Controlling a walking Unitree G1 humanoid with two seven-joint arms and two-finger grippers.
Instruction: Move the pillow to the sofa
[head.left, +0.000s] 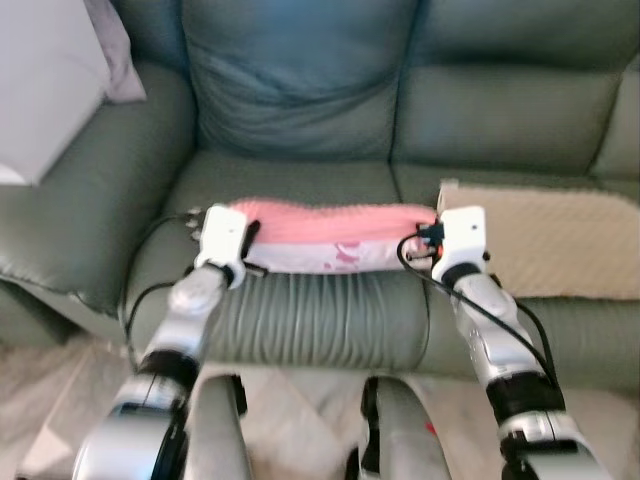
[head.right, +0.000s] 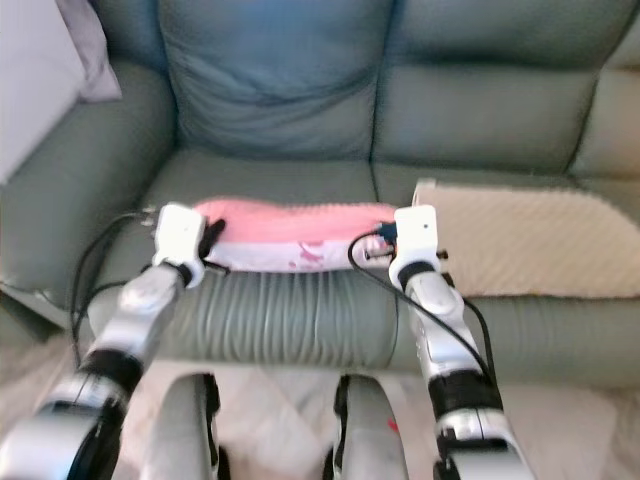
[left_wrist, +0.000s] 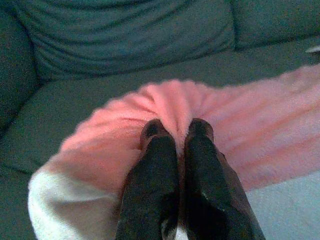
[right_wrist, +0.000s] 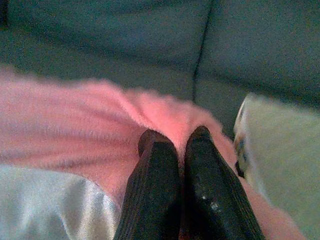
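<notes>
Pillow (head.left: 325, 235) — pink, fluffy, held up above the near edge of the sofa (head.left: 300, 110) seat, left of a beige throw (head.left: 555, 240). Left gripper (left_wrist: 176, 131) fingers clenched on its left end; right gripper (right_wrist: 175, 137) fingers clenched on its right end — likely held at both ends to keep it level for setting down

You see a fluffy pink plush pillow (head.left: 325, 222) with a smooth white satin-like face above a grey-green leather sofa (head.left: 300, 110) with a soft sheen, beside a quilted beige cloth mat (head.left: 560, 240).
</notes>
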